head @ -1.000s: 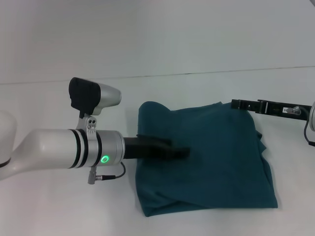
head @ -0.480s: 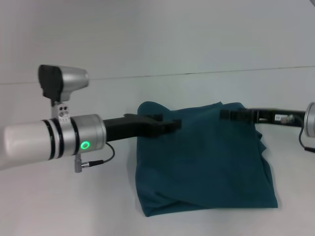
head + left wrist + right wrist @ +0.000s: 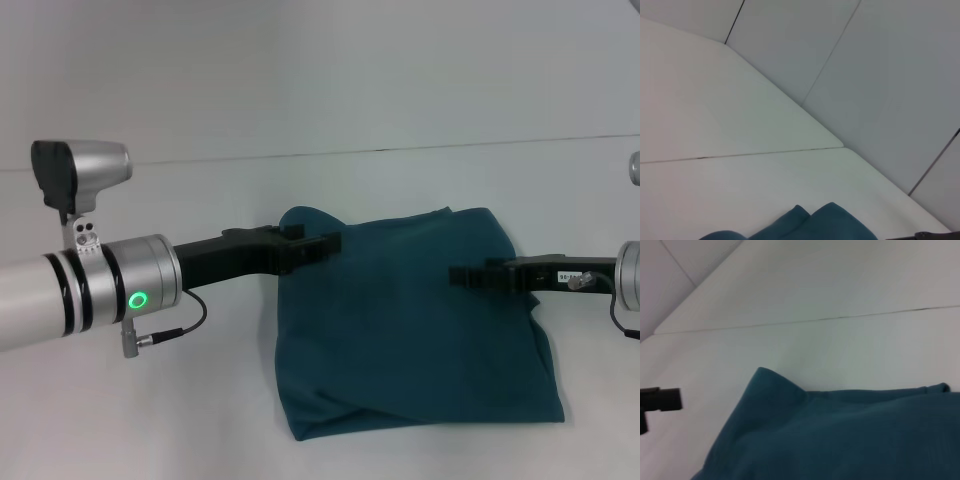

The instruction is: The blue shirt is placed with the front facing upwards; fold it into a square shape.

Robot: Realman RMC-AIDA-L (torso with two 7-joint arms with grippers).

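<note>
Head view: I count one blue shirt (image 3: 415,320), folded, print hidden. Two grippers: left gripper (image 3: 325,244), right gripper (image 3: 468,277); left part open, right open.

Open table (image 3: 150,420) on every side of the shirt (image 3: 410,320). Left gripper (image 3: 325,245) over the shirt's far left corner, right gripper (image 3: 465,277) over its right half; clear cloth between them. Wall (image 3: 320,70) behind.

plain dark teal shirt (image 3: 420,320), white table (image 3: 150,420), black end effectors
</note>
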